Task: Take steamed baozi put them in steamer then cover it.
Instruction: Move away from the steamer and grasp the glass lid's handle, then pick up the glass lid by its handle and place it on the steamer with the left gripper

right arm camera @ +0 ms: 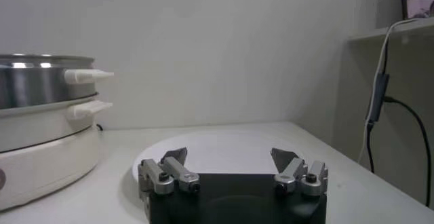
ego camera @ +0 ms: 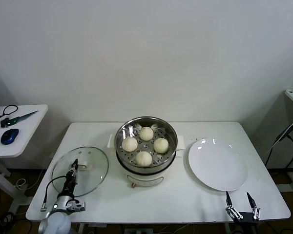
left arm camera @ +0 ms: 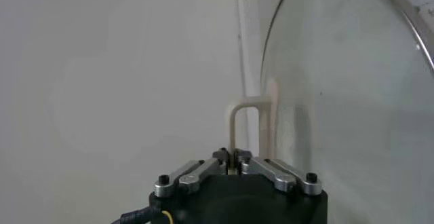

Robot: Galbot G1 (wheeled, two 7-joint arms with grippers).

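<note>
The steel steamer on its cream base stands mid-table with several cream-white baozi on its perforated tray. The clear glass cover lies flat on the table to its left. My left gripper is shut on the cover's cream handle, seen close in the left wrist view next to the glass dome. My right gripper is open and empty at the table's front right edge. In the right wrist view it faces the white plate, with the steamer off to one side.
A flat white plate lies to the right of the steamer, also in the right wrist view. A side table at far left holds a mouse and scissors. A shelf and hanging cable stand at far right.
</note>
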